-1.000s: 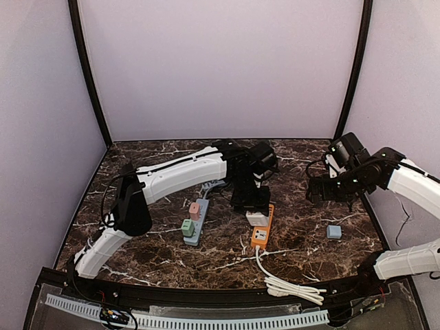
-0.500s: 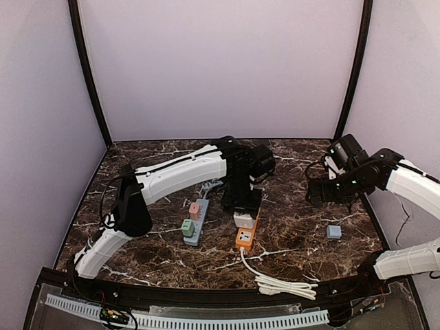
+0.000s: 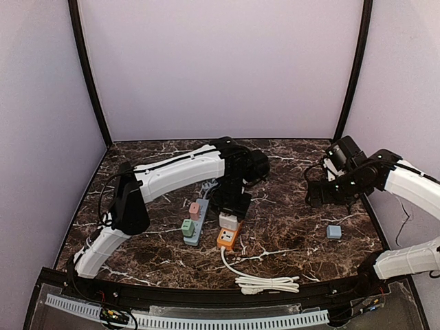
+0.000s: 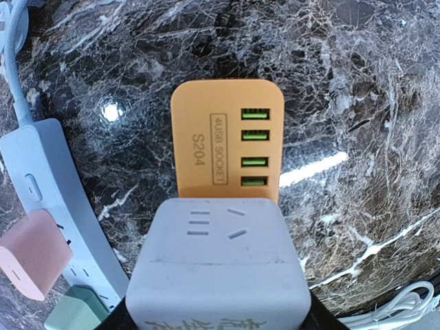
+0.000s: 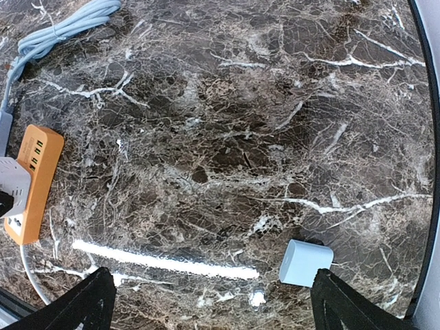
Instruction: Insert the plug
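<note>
White shells on left arm (image 3: 180, 176) and right arm (image 3: 411, 184), black joints, black wrist blocks, thin black cables (image 3: 103, 199) looping alongside.

Pink plug (image 3: 195, 210), green plug (image 3: 187, 227) on grey strip (image 3: 194, 238).

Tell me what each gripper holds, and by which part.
The left gripper holds the grey plug adapter by its two sides, on the orange power strip. The right gripper is open and holds nothing.

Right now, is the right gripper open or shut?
Open. In the right wrist view the right gripper has its fingers far apart at the frame's bottom corners, with nothing held between them.
</note>
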{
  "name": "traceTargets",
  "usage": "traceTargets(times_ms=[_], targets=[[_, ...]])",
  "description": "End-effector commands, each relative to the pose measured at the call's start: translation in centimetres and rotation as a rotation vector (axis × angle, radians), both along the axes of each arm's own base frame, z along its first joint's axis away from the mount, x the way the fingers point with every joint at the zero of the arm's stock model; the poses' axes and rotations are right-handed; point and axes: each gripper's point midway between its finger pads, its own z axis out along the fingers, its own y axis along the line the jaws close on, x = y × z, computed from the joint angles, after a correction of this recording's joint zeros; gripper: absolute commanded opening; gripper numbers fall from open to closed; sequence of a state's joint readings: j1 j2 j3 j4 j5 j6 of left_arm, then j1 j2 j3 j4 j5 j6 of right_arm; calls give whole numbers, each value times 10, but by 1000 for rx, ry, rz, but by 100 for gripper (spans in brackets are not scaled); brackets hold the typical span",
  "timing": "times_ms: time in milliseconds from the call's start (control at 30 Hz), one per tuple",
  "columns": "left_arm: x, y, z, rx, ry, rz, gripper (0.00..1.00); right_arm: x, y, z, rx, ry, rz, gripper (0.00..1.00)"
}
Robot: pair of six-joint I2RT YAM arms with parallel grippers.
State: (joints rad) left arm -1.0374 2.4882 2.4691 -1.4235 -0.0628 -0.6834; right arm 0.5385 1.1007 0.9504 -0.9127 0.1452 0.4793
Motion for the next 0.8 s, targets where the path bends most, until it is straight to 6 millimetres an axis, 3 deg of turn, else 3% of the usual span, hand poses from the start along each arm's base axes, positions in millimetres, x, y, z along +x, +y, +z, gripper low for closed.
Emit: traceTargets(times_ms=[0,267,567,767], targets=[[1,31,-4,107,22,-8,1,1,1,-4,1,3,11,99],[6,39,-9,126,26,4,1,2,3,-4,-1,4,27,99],[30,60,-11,127,27,76,1,7,9,-7,1,5,59,99],[37,61,-15,106,28,92,1,13,13,-9,-6,15,63,99]])
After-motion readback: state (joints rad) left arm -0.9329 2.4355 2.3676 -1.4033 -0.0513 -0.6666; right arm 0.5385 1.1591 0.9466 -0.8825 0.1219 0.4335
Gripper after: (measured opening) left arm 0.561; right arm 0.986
